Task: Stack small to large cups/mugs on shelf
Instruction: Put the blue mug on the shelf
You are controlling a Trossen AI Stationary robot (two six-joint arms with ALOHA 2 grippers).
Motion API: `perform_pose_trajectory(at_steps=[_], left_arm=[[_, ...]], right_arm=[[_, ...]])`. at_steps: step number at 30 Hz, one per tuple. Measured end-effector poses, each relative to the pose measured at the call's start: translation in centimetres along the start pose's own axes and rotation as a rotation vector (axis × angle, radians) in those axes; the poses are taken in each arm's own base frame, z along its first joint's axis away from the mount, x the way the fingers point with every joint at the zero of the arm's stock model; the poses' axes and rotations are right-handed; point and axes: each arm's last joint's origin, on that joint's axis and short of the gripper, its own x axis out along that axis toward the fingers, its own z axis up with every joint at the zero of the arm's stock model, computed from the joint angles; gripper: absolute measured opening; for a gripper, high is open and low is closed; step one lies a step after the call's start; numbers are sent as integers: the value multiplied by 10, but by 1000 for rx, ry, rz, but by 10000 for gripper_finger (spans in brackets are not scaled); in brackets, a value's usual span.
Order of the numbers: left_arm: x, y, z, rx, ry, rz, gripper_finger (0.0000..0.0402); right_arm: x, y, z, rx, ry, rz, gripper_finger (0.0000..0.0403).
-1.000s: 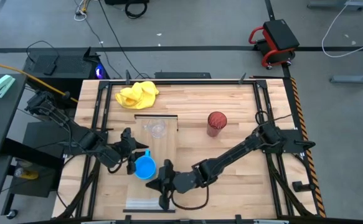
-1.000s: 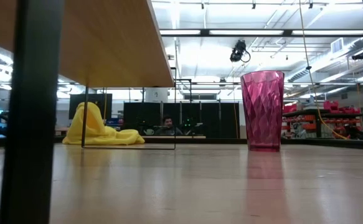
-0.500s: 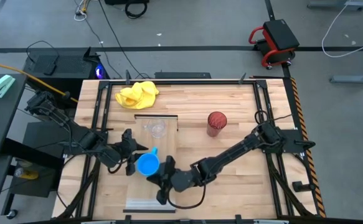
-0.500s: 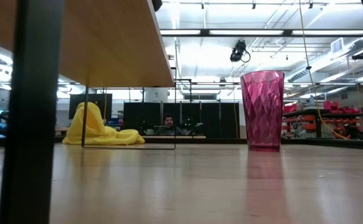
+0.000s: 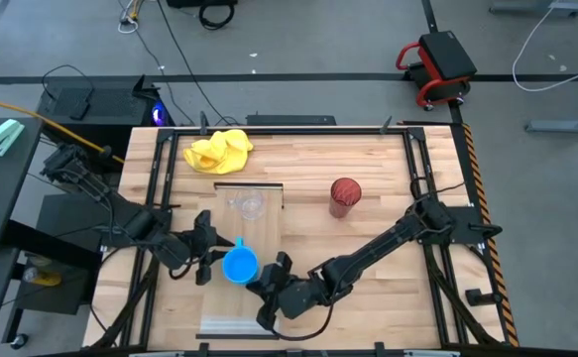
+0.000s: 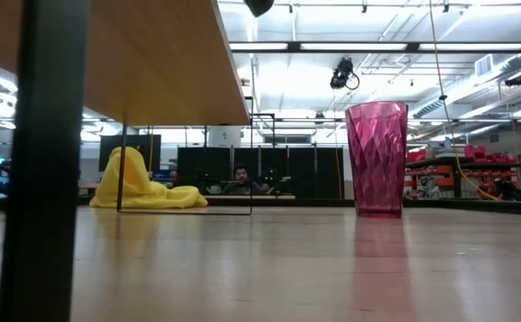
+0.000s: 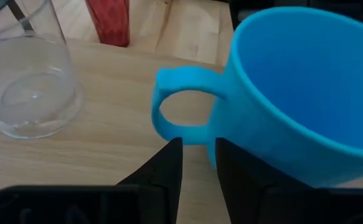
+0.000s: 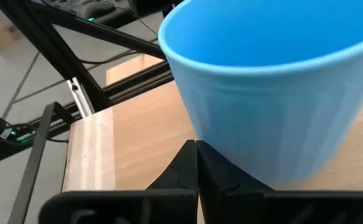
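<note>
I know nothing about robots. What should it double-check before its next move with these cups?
1. Blue mug upright: ok.
2. Clear cup upright on the shelf: ok.
3. Red cup on the shelf: not ok, it stands on the tabletop.
4. Left end effector gripping the mug: cannot tell.
5. Right end effector open for a grasp: not ok, shut beside the mug.

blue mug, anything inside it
The blue mug looks empty: the left wrist view shows bare blue inner wall. Its bottom is hidden by the rim there.
</note>
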Motion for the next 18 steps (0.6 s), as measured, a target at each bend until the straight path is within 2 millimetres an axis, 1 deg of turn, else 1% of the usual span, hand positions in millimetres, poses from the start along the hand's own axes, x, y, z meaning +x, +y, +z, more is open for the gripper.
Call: perform_pose_trajectory(at_steps=[8, 18], left_arm=[[-4, -5, -5, -20, 21, -22, 103], [-10, -12, -13, -21, 55, -65, 96]], right_arm=[[-8, 0, 2, 16, -10, -44, 2], [-11, -2, -4, 36, -18, -126, 2]])
